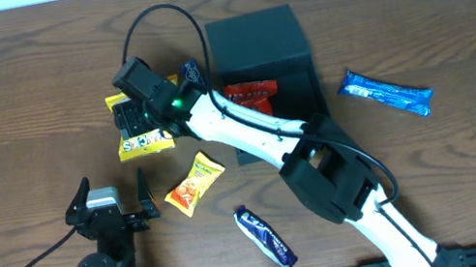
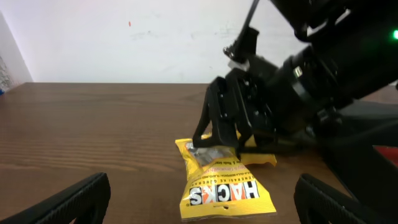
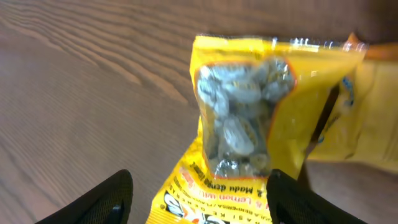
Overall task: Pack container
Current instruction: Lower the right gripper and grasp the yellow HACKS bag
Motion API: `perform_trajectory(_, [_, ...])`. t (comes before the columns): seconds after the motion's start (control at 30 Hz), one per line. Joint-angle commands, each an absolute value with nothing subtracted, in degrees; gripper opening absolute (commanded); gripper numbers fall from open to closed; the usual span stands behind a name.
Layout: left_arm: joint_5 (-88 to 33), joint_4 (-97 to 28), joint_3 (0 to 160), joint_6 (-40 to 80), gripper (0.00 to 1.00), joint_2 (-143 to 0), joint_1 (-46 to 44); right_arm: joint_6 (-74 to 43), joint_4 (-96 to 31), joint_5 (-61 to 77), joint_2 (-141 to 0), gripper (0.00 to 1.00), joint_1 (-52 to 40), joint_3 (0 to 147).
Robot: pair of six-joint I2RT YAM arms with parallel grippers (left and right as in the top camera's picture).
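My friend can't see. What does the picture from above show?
The right gripper hangs over a yellow candy bag on a wooden table, left of a dark box. Blue bars and an orange packet lie around; the left gripper sits open nearby.

The table [image 1: 4, 86] was brown wood with a plain grain and a soft, low sheen. The container [image 1: 255, 37] looked dark and matt, without shine. Left of it, the yellow packet [image 3: 249, 124] was glossy plastic film with a clear window. Right of the container, the blue wrapper [image 1: 386, 93] was shiny film. The right gripper [image 3: 199, 196] was matt black plastic.
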State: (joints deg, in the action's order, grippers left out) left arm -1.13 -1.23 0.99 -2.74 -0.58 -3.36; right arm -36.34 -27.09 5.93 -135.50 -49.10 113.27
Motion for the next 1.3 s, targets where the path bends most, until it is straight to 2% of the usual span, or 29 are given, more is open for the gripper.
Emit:
perform_trajectory(0.0, [-0.67, -4.45, 0.27, -2.15, 0.95, -0.27, -3.03, -31.99, -28.75, 0.54, -136.4, 0.7, -49.6, 115.44])
perform_trajectory(0.13, [-0.67, -4.45, 0.27, -2.15, 0.95, -0.27, -3.03, -31.59, -30.55, -1.39, -136.99, 0.63, -49.15, 115.39])
perform_trajectory(0.23, [-0.67, -4.45, 0.25, -2.15, 0.95, -0.27, -3.03, -31.66, -29.5, -2.59, -138.32, 0.71, -49.43, 115.39])
perform_trajectory(0.53, [-0.67, -4.45, 0.27, -2.15, 0.95, -0.27, -3.03, -33.43, -28.29, -2.61, -139.81, 0.66, -50.35, 115.39])
perform_trajectory(0.83, [-0.67, -4.45, 0.25, -2.15, 0.95, -0.27, -3.03, -33.82, -28.29, -2.59, -139.83, 0.48, -50.57, 115.39])
perform_trajectory(1.07, [-0.67, -4.45, 0.27, -2.15, 0.95, -0.27, -3.03, -33.82, -29.15, -2.61, -139.83, 0.17, -50.61, 115.39])
perform_trajectory(1.27, [-0.67, -4.45, 0.27, -2.15, 0.95, -0.27, -3.03, -33.82, -29.23, -2.57, -139.83, 0.07, -50.61, 115.39])
